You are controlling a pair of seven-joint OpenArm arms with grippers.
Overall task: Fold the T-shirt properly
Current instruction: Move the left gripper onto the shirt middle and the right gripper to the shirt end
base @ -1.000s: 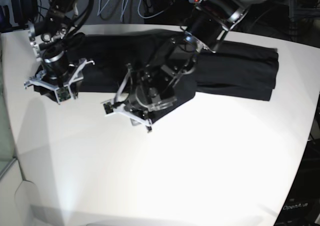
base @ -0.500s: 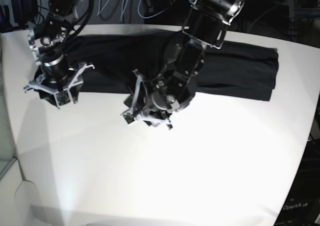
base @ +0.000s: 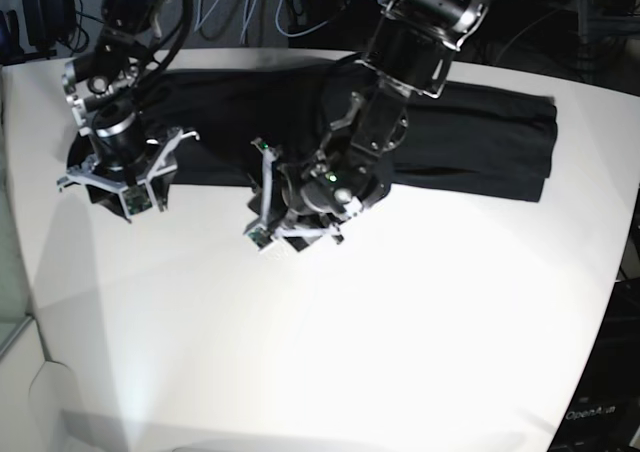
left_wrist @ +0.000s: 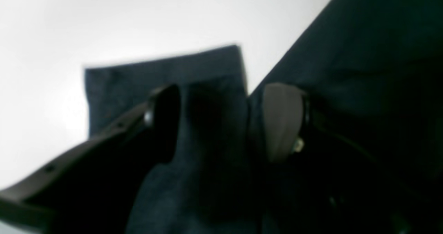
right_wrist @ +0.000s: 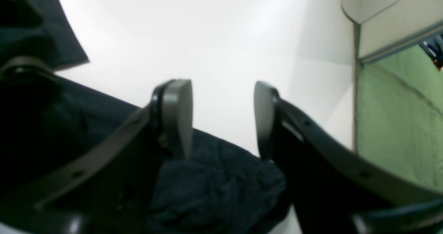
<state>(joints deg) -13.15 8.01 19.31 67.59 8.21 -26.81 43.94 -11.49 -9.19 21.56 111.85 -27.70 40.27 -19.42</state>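
Over the last second the left arm has lowered slightly over the front edge of the T-shirt (base: 470,137), turning its tool from splayed toward the counter's open area to pointing down at the cloth, while the right arm has shifted only slightly at the far end.

The T-shirt lies as a long dark band across the back of the white counter (base: 330,342), its long axis running side to side in the base view, one squared end toward that view's right and the other under the right arm on its left. A flap of cloth juts forward from the band near the middle.

The left tool (left_wrist: 221,123) stands open, its jaws hovering above that flap without pinching it; a squared corner of cloth shows beyond. The right tool (right_wrist: 223,118) is also open, held well above a crumpled heap of fabric at the shirt's end, bare counter visible between its jaws.

The step in hand looks like taking hold at two points before a fold. Next, each tool would need to lower and close on the fabric, catching all layers at its edge, so both ends can be lifted together and carried across evenly.
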